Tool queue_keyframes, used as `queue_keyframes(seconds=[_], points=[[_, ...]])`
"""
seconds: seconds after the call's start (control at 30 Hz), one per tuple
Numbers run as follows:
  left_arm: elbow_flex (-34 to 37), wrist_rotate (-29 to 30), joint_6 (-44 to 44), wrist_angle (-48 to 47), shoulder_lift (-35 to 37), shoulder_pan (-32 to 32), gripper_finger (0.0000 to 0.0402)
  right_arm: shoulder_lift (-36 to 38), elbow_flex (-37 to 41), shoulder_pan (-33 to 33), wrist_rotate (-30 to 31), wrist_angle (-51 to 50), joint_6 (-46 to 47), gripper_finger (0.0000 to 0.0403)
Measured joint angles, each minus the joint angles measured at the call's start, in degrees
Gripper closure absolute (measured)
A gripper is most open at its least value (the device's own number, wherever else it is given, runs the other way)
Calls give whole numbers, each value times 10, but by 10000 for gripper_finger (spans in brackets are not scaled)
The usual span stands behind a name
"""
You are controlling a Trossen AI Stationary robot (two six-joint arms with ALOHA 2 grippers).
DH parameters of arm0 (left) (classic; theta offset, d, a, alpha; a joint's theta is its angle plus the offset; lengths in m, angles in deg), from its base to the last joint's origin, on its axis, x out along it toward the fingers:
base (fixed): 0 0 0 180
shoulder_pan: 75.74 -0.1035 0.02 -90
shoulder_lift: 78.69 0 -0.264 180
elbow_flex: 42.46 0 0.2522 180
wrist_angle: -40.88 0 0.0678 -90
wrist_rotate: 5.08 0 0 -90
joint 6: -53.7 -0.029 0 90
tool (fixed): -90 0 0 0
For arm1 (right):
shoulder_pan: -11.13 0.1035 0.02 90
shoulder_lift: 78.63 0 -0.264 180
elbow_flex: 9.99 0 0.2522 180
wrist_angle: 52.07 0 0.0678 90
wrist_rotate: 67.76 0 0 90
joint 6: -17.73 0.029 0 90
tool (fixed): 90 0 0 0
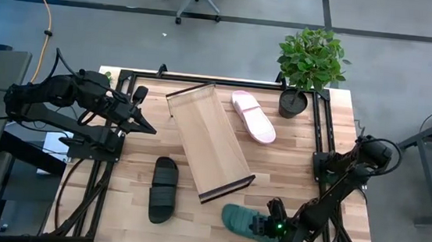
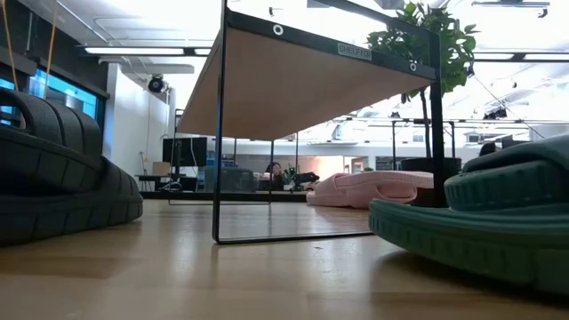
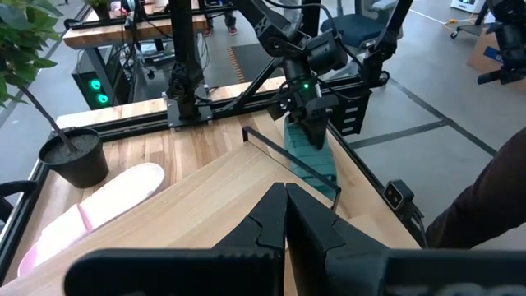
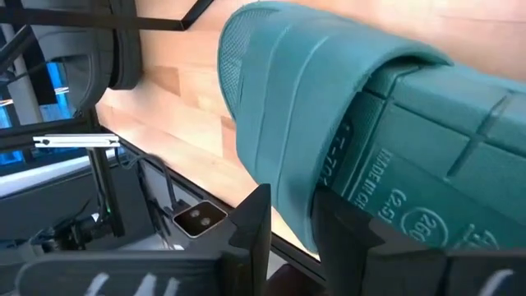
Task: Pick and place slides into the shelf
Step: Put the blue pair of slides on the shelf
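The dark green slide (image 1: 240, 217) lies near the table's near right edge, and my right gripper (image 1: 271, 224) is part open at it from the right. The black slide (image 1: 164, 188) lies flat, left of the shelf's near end. Resting sole-down, the pale pink slide (image 1: 253, 116) is right of the shelf's far end. The shelf (image 1: 210, 140) is a light-wood board rack standing slantwise mid-table on thin dark rails. My left gripper (image 1: 151, 128), shut and holding nothing, hovers at the left, above the table near the shelf's far end. My right gripper (image 4: 304, 222) straddles the green slide at the edge of its ribbed strap (image 4: 288, 177), where strap meets sole, one finger (image 4: 251, 226) on each side. It comes slanting from the table's near right side. In the low view the slide's sole (image 2: 444, 240) rests on the table.
A potted plant (image 1: 307, 66) stands at the far right corner, beside the pink slide. Black frame rails (image 1: 320, 138) run along the table's sides. Open wood lies between the black slide and the green one. People sit far off in the room behind.
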State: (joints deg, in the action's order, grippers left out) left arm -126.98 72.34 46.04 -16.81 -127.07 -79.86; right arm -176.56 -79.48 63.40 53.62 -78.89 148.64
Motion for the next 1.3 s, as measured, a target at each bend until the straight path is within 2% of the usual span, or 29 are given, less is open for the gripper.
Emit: queue_keyframes(seconds=[0.4, 0.77, 1.3], points=[[0, 0, -1, -1, 0, 0, 401, -12, 0, -12, -2, 0, 0, 331], [0, 1, -9, -8, 0, 0, 401, -16, 0, -12, -1, 9, -5, 398], [0, 1, -10, -8, 0, 0, 401, -16, 0, -12, -1, 16, -9, 402]])
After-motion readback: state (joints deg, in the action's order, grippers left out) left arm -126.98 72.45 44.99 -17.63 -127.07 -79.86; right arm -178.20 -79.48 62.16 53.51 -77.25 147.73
